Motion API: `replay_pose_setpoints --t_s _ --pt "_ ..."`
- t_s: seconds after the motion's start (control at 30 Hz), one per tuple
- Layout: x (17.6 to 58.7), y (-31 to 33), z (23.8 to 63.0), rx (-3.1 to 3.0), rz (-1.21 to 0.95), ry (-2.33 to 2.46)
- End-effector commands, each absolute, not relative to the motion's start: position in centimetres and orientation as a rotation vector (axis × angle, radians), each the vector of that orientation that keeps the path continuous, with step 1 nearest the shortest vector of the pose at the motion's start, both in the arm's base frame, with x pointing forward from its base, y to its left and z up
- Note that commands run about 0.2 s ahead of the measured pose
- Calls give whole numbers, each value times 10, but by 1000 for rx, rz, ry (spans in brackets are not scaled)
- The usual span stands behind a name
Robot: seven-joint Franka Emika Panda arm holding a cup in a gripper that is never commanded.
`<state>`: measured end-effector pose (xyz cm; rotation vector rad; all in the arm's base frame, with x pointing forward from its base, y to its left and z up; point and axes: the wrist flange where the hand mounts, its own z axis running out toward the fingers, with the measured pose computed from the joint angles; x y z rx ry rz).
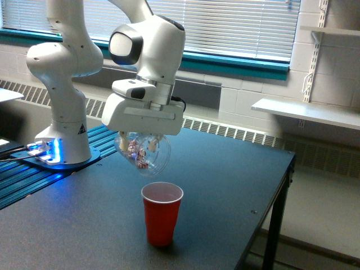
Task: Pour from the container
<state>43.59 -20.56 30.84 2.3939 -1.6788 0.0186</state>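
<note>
Exterior view. The gripper (138, 143) hangs below the arm's broad white hand block and is closed around the clear cup (147, 154); its pale fingers (122, 140) show through and beside the see-through wall, pressed against the cup on either side. How hard they bear on it cannot be told.

The clear cup is held in the air, tipped well over, with its round rim turned down and toward the exterior view's right. Small pieces in pink, white and dark tones lie heaped inside it (138, 151), toward the gripped end; their kind is too small to make out.

Directly beneath, and apart from the clear cup, the red cup (161, 214) stands upright on the table (225, 185). Its white inside is visible through the open mouth. The lowest edge of the clear cup hangs just above the far edge of the red cup's rim, with a gap between the two.

The table has a dark, matte top and a black leg at the exterior view's right corner. The robot arm (64, 73) rises from a base (53, 149) mounted at the table's edge on the exterior view's left, where blue lights glow.

Behind the table, a radiator grille runs along the wall under a window with closed blinds (236, 28) and a teal sill. A white shelf (306, 112) projects from the wall at the exterior view's right.
</note>
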Motion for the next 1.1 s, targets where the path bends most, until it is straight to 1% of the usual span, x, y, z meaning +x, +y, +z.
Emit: replay_pose_setpoints --t_s 0.03,0.47,0.87,1.1 --pt "435 -212 309 2402 -20 -1698" --pt "434 -218 303 2381 -139 -1773" --pt "455 -213 309 2399 -155 -1811" --pt "463 -201 307 2423 -205 -1822"
